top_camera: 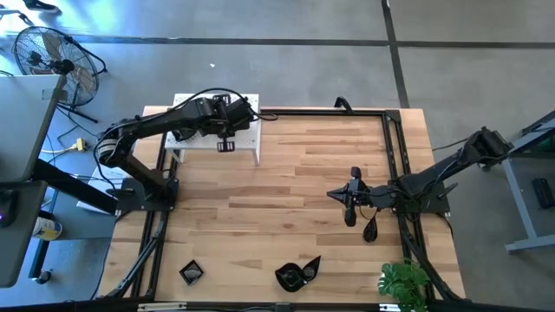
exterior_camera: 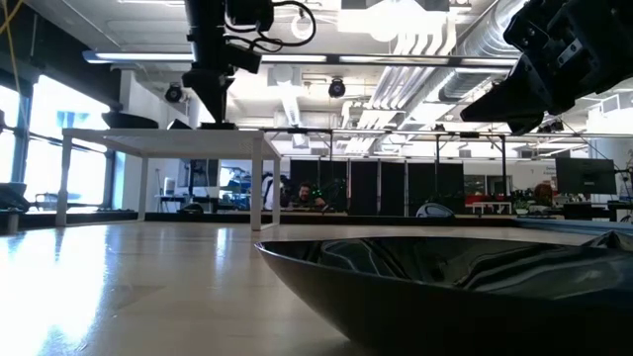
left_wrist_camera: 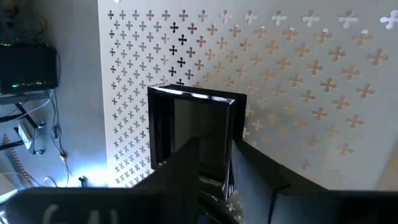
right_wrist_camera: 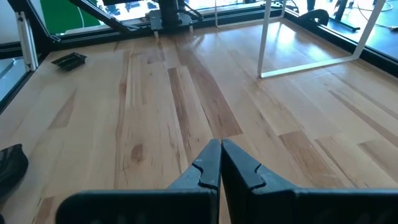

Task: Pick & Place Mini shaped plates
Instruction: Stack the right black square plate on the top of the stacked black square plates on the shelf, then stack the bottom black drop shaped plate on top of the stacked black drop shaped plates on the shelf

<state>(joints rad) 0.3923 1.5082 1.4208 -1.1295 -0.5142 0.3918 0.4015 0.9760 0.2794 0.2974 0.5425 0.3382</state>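
1. Four plate spots across the table. Farthest left, a square mini plate (top_camera: 191, 272) lying flat near the front edge, untouched.
2. Next over, left gripper (top_camera: 226, 146) poised above the white perforated stand (top_camera: 247, 143) at the back. Jaws parted, straddling the near rim of another square plate (left_wrist_camera: 196, 121) resting on the stand top.
3. Toward the middle front, a cluster of leaf-like plates (top_camera: 297, 274), touching or stacked; cannot tell which.
4. Right of centre, right gripper (top_camera: 349, 206) over bare wood, jaws pressed together, holding nothing. Just beside it, a teardrop plate (top_camera: 370, 230).
5. Probably light, stiff and glossy, so slippery and likely to chip. Best pinched across a raised rim rather than the flat floor, then set down gently.
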